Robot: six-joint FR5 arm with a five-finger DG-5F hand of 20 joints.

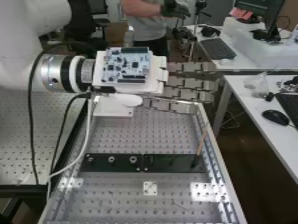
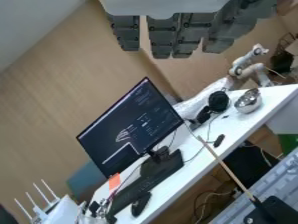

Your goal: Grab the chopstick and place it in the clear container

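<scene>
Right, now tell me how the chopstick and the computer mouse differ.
The chopstick is tan; the mouse is black. The chopstick is long and thin, while the mouse is short and rounded. The chopstick stands on end at the dark plate; the mouse lies flat on the white desk. Neither is in the hand.

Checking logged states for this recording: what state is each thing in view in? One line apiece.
Hand, open, fingers straight, holding nothing
Chopstick, standing at a tilt, lower end at the black plate, not gripped
Black plate, lying across the perforated bench
Circuit board, uncovered, mounted near the arm's end
Monitor, switched on
</scene>
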